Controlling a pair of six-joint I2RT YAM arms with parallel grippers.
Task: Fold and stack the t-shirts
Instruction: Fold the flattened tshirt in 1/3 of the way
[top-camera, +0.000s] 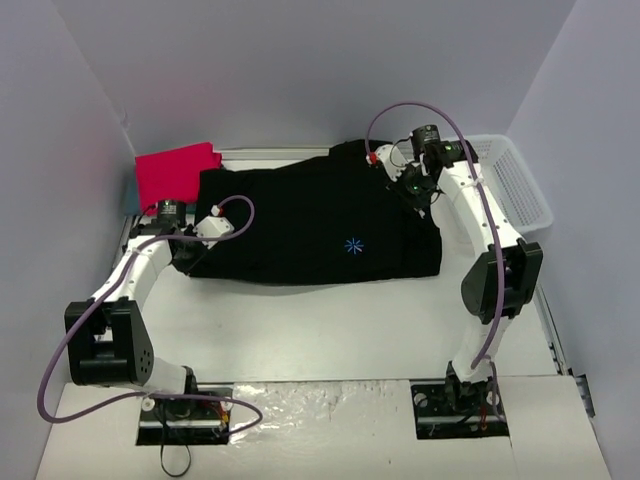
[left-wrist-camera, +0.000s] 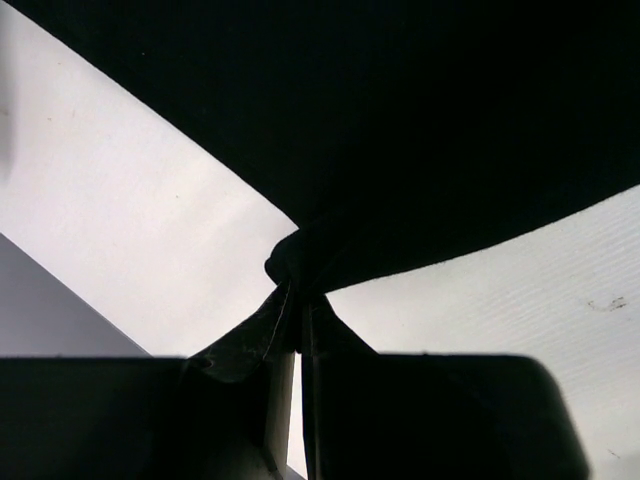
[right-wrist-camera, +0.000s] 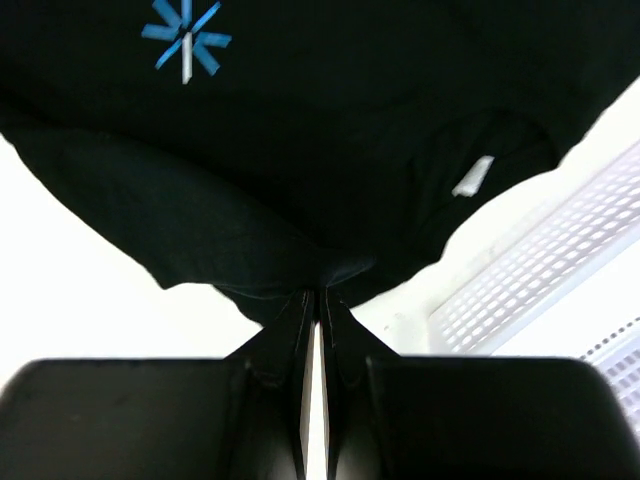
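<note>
On the far half of the white tabletop (top-camera: 330, 330), a large plain black cloth t-shirt (top-camera: 320, 225) is found spread flat, reaching from near the left edge to well short of the right edge. A small blue star-shaped print (top-camera: 353, 245) is noted on its upper face, right of centre.

The left fingers (left-wrist-camera: 290, 325) are found pressed together on a bunched pinch of black cloth at the shirt's near-left corner, with the cloth drawn taut away from them. The right fingers (right-wrist-camera: 303, 315) are likewise found closed on a fold of the black shirt at its far-right part; a white label (right-wrist-camera: 472, 176) is seen in the cloth close by.

A bright red-pink cloth t-shirt (top-camera: 175, 172) is recorded folded at the far-left corner of the tabletop, its right edge meeting the black shirt. A sliver of teal-blue cloth (top-camera: 131, 198) is visible at its left side; it is too small for more to be told.

A white plastic mesh basket (top-camera: 515, 180) is recorded at the far-right corner, just beside the right arm (top-camera: 490, 240) and apart from the black shirt.
</note>
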